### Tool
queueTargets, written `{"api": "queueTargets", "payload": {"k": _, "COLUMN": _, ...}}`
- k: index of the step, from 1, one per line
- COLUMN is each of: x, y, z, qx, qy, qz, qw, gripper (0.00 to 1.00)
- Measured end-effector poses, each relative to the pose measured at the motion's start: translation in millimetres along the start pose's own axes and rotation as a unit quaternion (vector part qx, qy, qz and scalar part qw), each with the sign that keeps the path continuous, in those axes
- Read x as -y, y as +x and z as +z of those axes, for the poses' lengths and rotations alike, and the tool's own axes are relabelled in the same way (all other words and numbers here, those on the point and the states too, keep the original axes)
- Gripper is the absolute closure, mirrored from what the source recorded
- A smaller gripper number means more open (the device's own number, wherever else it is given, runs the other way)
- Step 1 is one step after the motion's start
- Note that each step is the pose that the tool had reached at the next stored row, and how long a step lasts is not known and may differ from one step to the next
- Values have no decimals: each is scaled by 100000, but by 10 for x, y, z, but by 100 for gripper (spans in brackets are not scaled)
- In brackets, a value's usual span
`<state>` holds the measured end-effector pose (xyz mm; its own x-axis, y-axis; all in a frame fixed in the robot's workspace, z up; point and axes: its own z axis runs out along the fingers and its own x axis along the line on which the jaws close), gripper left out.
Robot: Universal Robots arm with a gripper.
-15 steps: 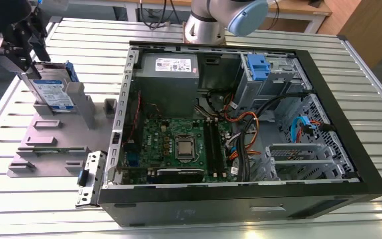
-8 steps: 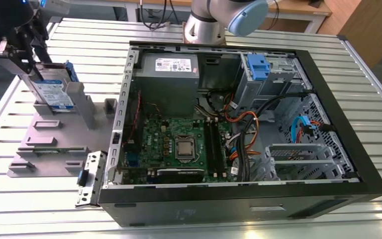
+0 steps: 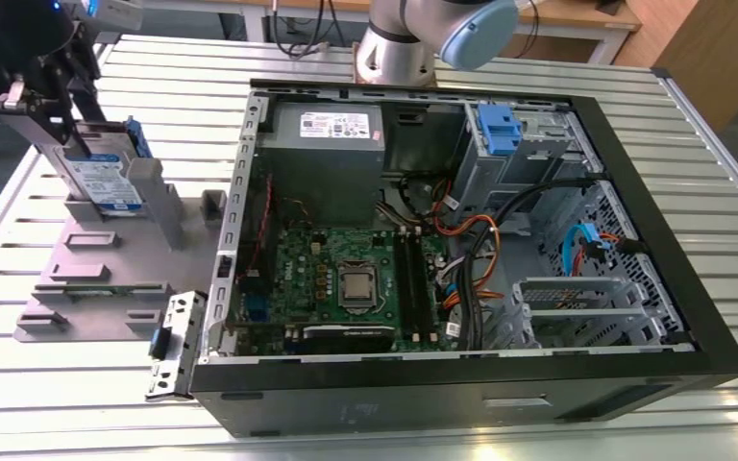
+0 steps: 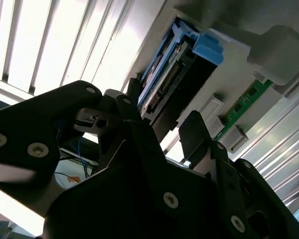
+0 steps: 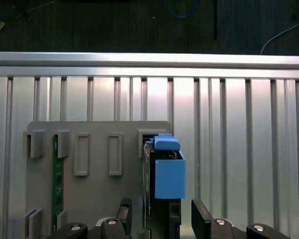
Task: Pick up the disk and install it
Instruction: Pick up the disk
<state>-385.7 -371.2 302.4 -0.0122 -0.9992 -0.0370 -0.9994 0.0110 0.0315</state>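
**Ops:** Computer case (image 3: 472, 399) sits nearest me, lid off, well to the exterior view's right of where I'm working.

**Desk:** And the disk?

**Ops:** Farther back, on the exterior view's left. The disk (image 5: 168, 179) stands on edge in a slot of the grey fixture (image 3: 100, 279). My gripper (image 5: 161, 211) is released, and its fingers (image 5: 203, 221) straddle the disk with a gap on each side.

**Desk:** How do you grip it well?

**Ops:** I'd centre first, then squeeze evenly on the flat faces, clear of the blue tab, so it doesn't tip in the slot.
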Motion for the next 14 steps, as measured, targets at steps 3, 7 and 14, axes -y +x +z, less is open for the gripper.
{"api": "queueTargets", "payload": {"k": 3, "x": 5, "y": -3, "z": 25, "qx": -8, "qy": -13, "qz": -76, "qw": 100000, "gripper": 41}}
{"api": "queueTargets", "payload": {"k": 7, "x": 4, "y": -4, "z": 26, "qx": -8, "qy": -13, "qz": -74, "qw": 100000, "gripper": 41}}
{"api": "queueTargets", "payload": {"k": 14, "x": 4, "y": -4, "z": 28, "qx": -7, "qy": -8, "qz": -73, "qw": 100000, "gripper": 55}}
